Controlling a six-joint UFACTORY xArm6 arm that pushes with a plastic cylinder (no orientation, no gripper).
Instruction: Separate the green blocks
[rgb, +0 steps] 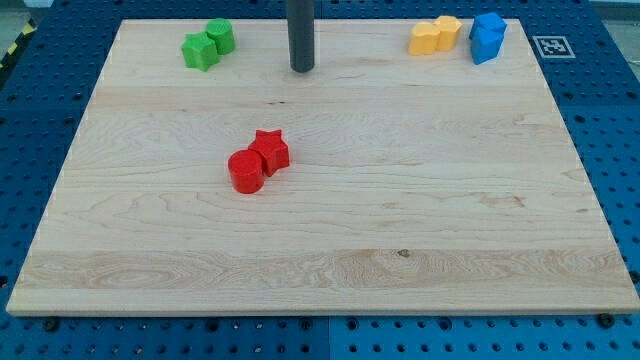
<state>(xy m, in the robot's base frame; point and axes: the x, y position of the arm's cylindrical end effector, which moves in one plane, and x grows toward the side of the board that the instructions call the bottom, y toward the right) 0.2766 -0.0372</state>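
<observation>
Two green blocks touch each other near the view's top left: a green star (199, 50) and a green cylinder (220, 36) just right of it and above. My tip (302, 68) rests on the board to the right of the green pair, well apart from them. It touches no block.
A red cylinder (245, 172) and a red star (270, 150) touch near the board's middle left. Two yellow blocks (434, 36) and two blue blocks (487, 37) sit at the top right. The wooden board (400, 250) lies on a blue pegboard table.
</observation>
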